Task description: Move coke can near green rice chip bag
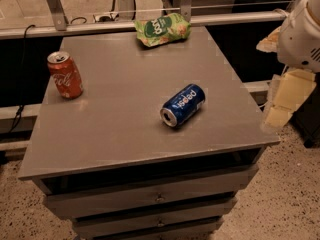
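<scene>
The coke can (65, 75) stands upright near the left edge of the grey cabinet top (125, 129). The green rice chip bag (163, 29) lies at the far edge, in the middle, well apart from the can. My gripper (283, 100) hangs off the right side of the cabinet, beside its right edge, far from both the can and the bag. It holds nothing that I can see.
A blue Pepsi can (183, 104) lies on its side right of the cabinet top's centre. A metal rail (100, 28) runs behind the far edge. Drawers (160, 199) face the front. Speckled floor lies around the cabinet.
</scene>
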